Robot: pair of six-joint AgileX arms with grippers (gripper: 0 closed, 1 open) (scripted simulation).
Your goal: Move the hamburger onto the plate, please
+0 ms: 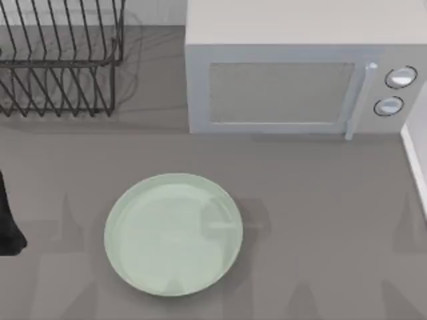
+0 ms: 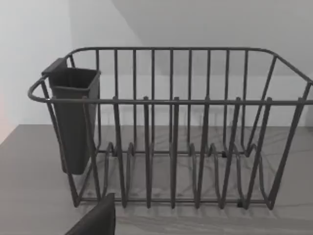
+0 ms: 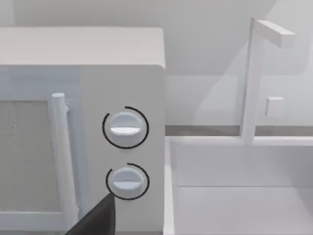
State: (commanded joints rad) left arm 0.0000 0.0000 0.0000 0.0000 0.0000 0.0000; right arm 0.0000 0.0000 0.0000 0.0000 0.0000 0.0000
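Dish rack (image 1: 60, 57) cut off by top view's left edge

Plate (image 1: 173, 233) up front — rack (image 1: 60, 57) behind-left, microwave (image 1: 300, 73) behind-right.

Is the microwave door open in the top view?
No, the microwave door sits shut, flush with its front, behind the bare plate.

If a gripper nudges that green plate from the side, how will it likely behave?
The plate looks glossy and lies flat on the smooth grey table, so it would probably slide rather than tip. Its low, shallow rim offers little to grip, so fingers may slip. It looks rigid, perhaps breakable.
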